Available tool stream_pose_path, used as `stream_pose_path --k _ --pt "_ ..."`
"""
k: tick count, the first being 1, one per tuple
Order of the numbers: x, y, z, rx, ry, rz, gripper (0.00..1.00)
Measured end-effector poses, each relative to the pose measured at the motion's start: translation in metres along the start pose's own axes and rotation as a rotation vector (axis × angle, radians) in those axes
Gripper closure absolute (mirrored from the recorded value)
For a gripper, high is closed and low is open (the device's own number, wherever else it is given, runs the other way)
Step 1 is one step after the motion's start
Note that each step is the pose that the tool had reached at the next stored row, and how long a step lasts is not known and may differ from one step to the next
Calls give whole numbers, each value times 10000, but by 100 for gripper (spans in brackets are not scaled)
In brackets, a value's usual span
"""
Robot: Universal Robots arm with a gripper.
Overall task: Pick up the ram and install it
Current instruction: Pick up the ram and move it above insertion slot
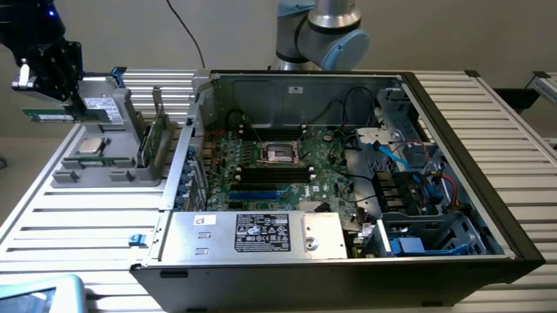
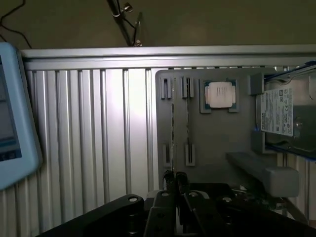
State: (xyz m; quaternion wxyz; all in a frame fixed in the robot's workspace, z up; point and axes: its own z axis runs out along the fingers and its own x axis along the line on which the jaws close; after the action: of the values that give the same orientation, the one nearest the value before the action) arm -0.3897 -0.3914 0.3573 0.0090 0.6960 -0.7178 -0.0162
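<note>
we've got the tool (image 1: 77, 111) pinching the ram (image 1: 42, 115) | held above the gray holder (image 1: 104, 175) | far corner of the tabletop (image 1: 78, 222), exterior view's left

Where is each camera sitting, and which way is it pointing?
Exterior view: off the arm, up high, looking down on the open computer case; shows the arm and the gripper holding the ram.
Wrist view: on the wrist, looking down past the gripper at the grey tray.
Shared: gripper, grey tray, processor chip.
</note>
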Motion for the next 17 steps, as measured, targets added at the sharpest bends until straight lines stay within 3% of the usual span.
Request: stream_pose_path --k 6,14,17 --pt "-10 -254 -155 -1 -1 0 87" --pt "-22 -557 -450 -7 0 0 87" --pt "-26 -677 -505 -8 -2 -2 87"
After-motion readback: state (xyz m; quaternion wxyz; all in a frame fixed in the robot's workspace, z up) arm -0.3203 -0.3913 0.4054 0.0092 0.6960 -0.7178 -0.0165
